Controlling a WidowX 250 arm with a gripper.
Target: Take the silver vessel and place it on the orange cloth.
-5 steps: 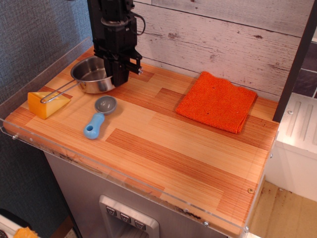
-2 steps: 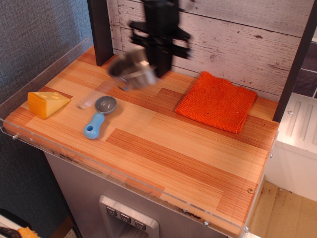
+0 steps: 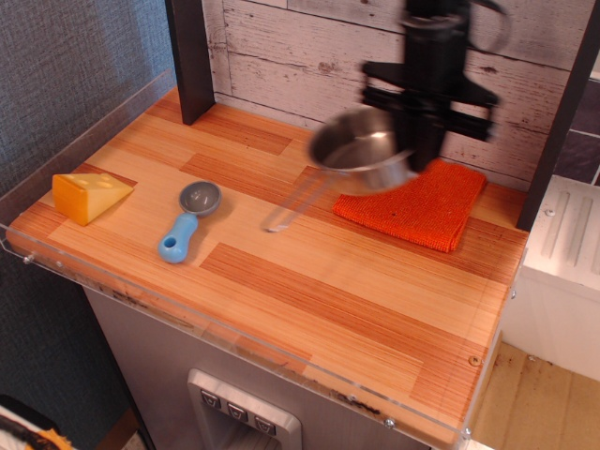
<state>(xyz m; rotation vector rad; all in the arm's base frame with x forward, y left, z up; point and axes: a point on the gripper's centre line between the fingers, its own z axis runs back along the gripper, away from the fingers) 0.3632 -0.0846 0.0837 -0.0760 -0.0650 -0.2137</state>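
The silver vessel (image 3: 358,153), a shiny round pan with a long wire loop handle, hangs in the air tilted toward the camera, its handle pointing down to the left. My black gripper (image 3: 422,155) is shut on the pan's right rim and holds it above the left edge of the orange cloth (image 3: 417,202). The orange cloth lies flat at the back right of the wooden table; its left part is hidden behind the pan.
A yellow cheese wedge (image 3: 86,195) lies at the left edge. A small grey scoop with a light blue handle (image 3: 189,219) lies left of centre. A clear plastic rim (image 3: 234,342) edges the table; a dark post (image 3: 189,56) stands at the back left.
My gripper has lifted the pan from the back left of the table and carried it right, from beside the cheese to over the orange cloth's left edge.
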